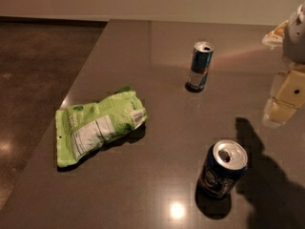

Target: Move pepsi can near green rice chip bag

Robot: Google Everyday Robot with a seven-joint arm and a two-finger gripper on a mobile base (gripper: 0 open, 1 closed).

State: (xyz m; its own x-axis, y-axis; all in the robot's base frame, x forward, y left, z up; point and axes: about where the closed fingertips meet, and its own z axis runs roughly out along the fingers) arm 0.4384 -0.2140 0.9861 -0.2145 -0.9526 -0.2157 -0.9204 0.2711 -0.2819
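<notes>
The pepsi can (223, 169), wide and dark navy with a silver top, stands upright on the grey table (157, 128) near its front right. The green rice chip bag (97, 125) lies flat to the left, label side up, well apart from the can. My gripper (281, 106) hangs at the right edge of the view, above the table and up-right of the pepsi can, touching nothing. Its shadow falls on the table right of the can.
A slimmer, taller blue-and-silver can (200, 66) stands upright further back, between the bag and my gripper. The table's left edge runs diagonally, with dark floor (33, 66) beyond it. A wall closes the back.
</notes>
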